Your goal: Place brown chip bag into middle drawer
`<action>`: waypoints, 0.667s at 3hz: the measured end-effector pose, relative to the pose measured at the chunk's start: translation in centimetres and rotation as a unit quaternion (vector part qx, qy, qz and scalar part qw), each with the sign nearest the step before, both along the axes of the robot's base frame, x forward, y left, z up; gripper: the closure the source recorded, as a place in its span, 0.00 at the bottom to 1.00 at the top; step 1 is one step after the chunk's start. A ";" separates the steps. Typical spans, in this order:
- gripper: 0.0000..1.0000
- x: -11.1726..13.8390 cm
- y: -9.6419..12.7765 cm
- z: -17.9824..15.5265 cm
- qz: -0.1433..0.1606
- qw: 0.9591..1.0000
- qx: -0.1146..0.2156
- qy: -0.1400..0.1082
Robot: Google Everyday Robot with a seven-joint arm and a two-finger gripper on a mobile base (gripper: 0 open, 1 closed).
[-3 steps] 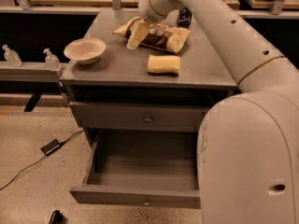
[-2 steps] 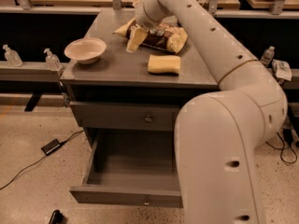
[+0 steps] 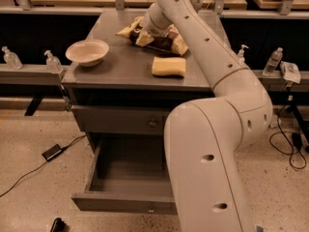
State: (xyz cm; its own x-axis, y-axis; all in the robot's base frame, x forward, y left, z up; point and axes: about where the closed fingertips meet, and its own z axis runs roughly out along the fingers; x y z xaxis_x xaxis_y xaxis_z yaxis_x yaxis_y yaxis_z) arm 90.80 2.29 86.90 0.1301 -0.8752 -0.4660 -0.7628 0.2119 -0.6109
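since a moment ago the arm's bulk has slid left, hiding more of the open drawer (image 3: 125, 178), while the gripper (image 3: 146, 34) has come down onto the bag (image 3: 166, 43) at the back of the worktop (image 3: 120, 74); whether it has closed i cannot tell. the bag looks light, crinkly and slippery, easily crushed, so pinching a bunched fold near its middle seems safest. count: one bag, one sponge (image 3: 169, 66), one bowl (image 3: 88, 52), one open drawer.
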 end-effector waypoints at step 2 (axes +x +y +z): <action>1.00 1.5 -1.5 -0.3 -0.012 1.000 0.009 -0.013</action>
